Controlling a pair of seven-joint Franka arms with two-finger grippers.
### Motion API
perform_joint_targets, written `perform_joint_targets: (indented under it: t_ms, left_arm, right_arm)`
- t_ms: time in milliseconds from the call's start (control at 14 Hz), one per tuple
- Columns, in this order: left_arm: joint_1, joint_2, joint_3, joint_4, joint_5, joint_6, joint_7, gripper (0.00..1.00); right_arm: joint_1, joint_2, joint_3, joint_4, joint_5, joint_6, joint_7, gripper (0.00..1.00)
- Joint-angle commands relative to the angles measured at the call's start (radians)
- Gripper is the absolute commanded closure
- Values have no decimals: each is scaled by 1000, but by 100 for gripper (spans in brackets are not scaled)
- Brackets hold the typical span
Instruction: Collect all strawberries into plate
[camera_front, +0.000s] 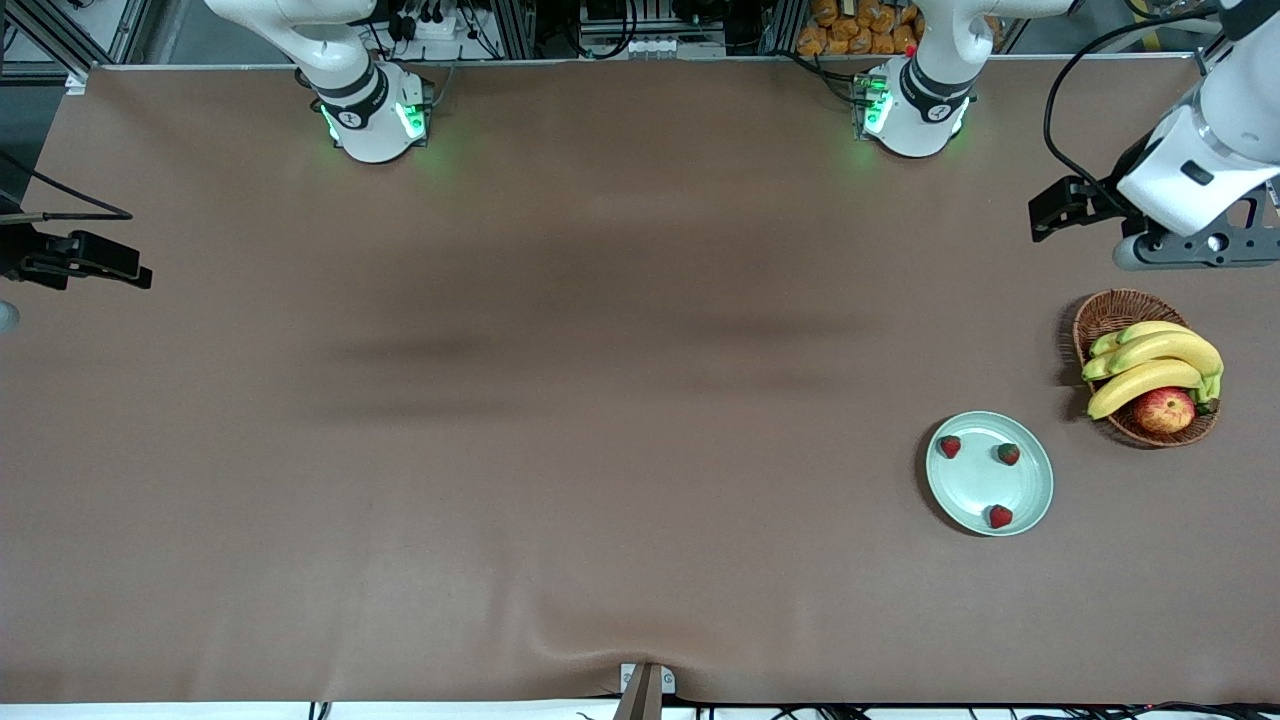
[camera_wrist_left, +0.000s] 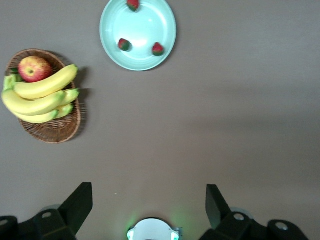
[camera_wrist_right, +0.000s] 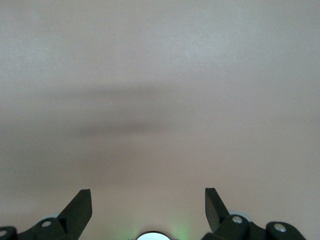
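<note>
Three strawberries lie apart inside the pale mint-green plate toward the left arm's end of the table. The left wrist view shows the same plate with the strawberries in it. My left gripper hangs open and empty, high over bare table by the basket. Over the table's edge at the right arm's end, my right gripper is open too, with only tabletop under it.
A brown wicker basket stands beside the plate, holding bananas and a red-yellow apple. Brown cloth covers the whole table.
</note>
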Motion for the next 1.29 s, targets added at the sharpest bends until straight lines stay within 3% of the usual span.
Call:
perform_joint_targets:
  t_ms: [0, 429, 643, 1214]
  left_arm:
    - [5, -37, 2, -5, -35, -12, 42, 0]
    - [5, -37, 2, -2, -21, 39, 48, 0]
    - [5, -34, 2, -13, -15, 36, 134, 0]
    - [5, -28, 3, -3, -15, 77, 119, 0]
  right_arm:
    - [4, -7, -6, 8, 22, -7, 11, 0]
    - [5, -10, -5, 60, 22, -53, 14, 0]
    - [5, -10, -3, 63, 26, -113, 115, 0]
    - [5, -10, 0, 77, 23, -113, 117, 0]
